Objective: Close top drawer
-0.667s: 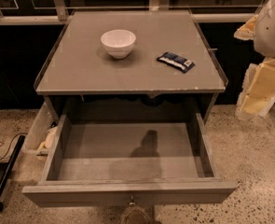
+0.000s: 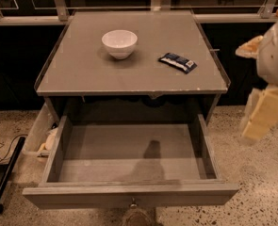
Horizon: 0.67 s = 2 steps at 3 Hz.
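Note:
The top drawer (image 2: 129,196) of the grey cabinet is pulled far out and its inside shows nothing. Its flat front faces me at the bottom, with the small metal knob (image 2: 133,203) at its centre. My gripper (image 2: 136,217) is at the right, beside the right edge of the cabinet top. My arm's cream and white links (image 2: 265,109) hang at the right, beside the cabinet and apart from the drawer. The lower drawers are hidden under the open one.
On the cabinet top (image 2: 82,74) stand a white bowl (image 2: 119,43) and a dark blue packet (image 2: 177,62). A black cable and bar (image 2: 5,175) lie on the speckled floor at the left. A pale object (image 2: 44,142) lies beside the cabinet's left side.
The drawer stays open at the same reach. The arm's links at the right sit slightly lower than before.

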Tool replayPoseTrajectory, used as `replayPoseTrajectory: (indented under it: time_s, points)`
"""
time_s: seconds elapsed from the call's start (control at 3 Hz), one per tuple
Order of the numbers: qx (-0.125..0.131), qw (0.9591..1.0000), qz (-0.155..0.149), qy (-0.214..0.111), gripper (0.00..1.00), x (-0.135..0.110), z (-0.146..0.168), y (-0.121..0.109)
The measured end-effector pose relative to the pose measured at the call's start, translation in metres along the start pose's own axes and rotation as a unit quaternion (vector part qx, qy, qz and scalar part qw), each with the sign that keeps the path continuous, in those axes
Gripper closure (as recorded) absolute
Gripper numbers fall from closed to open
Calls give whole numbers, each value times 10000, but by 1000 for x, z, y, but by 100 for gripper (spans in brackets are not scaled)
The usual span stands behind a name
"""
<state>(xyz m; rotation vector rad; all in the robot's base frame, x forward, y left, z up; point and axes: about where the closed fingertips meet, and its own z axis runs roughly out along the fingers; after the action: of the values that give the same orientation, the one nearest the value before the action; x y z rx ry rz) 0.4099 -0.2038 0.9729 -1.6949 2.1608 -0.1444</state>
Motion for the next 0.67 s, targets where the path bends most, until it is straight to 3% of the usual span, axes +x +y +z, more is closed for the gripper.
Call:
replayPoseTrajectory:
  time_s: [0.67]
  points:
    - [41, 9993, -89, -362, 43, 20, 44, 85]
